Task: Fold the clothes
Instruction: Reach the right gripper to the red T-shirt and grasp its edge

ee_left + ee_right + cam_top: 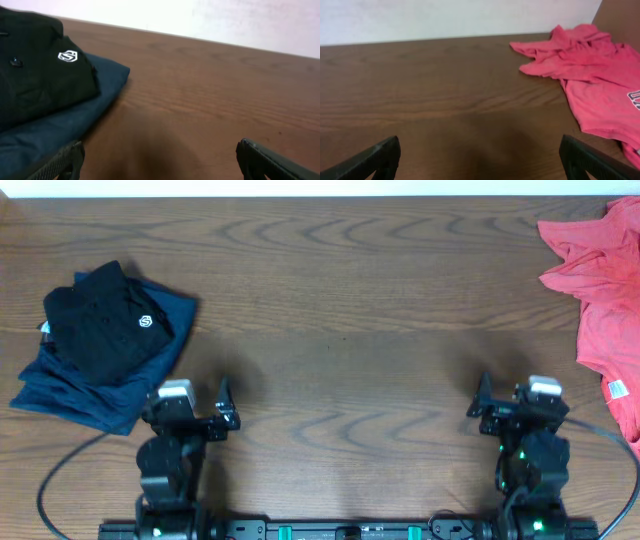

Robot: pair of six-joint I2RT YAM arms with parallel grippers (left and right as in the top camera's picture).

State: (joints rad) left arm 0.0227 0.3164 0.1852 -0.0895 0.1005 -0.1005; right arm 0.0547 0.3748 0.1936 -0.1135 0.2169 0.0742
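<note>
The coral-red T-shirt [602,290] lies crumpled at the table's far right edge, partly out of the overhead view, its white tag [617,389] showing. It also shows in the right wrist view [585,75], with a bit of dark lettering at the right edge. My right gripper [480,157] is open and empty over bare wood, left of and nearer than the shirt; overhead it sits near the front edge [503,404]. My left gripper [159,160] is open and empty at the front left [200,408].
A black garment with a small white logo [105,315] lies on a folded navy blue garment [95,385] at the left, just beyond my left gripper; both show in the left wrist view [40,75] [50,135]. The wooden table [340,310] spans the view.
</note>
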